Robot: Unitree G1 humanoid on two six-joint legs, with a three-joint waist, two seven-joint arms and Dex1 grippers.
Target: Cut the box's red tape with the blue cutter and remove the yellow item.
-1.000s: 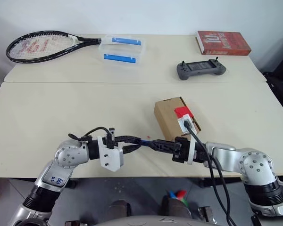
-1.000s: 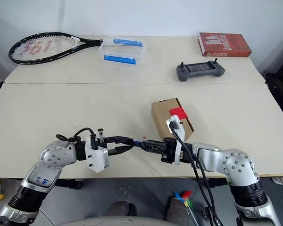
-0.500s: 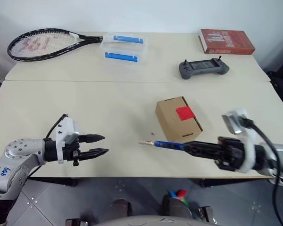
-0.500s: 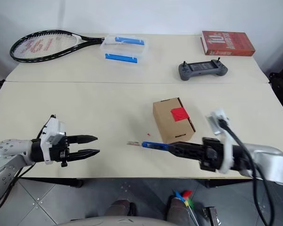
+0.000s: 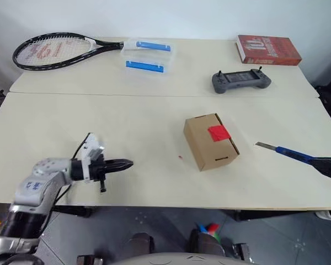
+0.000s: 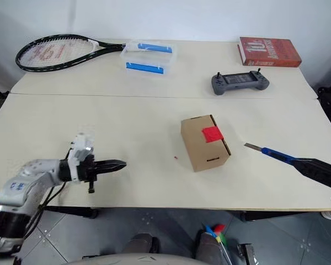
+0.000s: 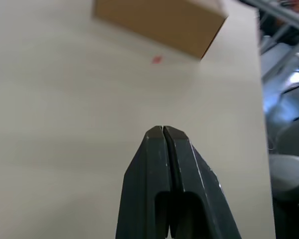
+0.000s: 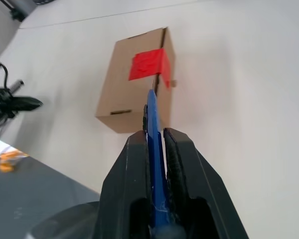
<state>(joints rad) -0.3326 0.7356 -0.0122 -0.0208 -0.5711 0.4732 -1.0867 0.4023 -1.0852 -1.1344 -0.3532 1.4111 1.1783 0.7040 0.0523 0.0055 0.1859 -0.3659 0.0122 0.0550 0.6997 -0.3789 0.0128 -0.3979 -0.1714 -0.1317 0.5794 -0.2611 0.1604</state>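
The brown box (image 5: 209, 142) stands at the table's middle right, its red tape (image 5: 218, 132) folded over the top edge. To its right, my right gripper (image 6: 298, 163) is shut on the blue cutter (image 5: 289, 153), which hangs above the table with its blade pointing left toward the box without touching it. In the right wrist view the cutter (image 8: 153, 119) runs out between the fingers toward the tape (image 8: 149, 63). My left gripper (image 5: 127, 163) hovers low near the front left, shut on nothing, pointing right at the box (image 7: 159, 20). The yellow item is partly visible at the far left, below the table edge.
On the far table lie a tennis racket (image 5: 55, 48), a clear container with blue strips (image 5: 146, 55), a grey game controller (image 5: 241, 81) and a red book (image 5: 267, 49). A tiny red speck (image 5: 180, 157) lies left of the box. The table's front edge runs just below both grippers.
My left gripper let go of the cutter, drew back to the left and has now shut empty. My right gripper carried the cutter off to the right, past the box.
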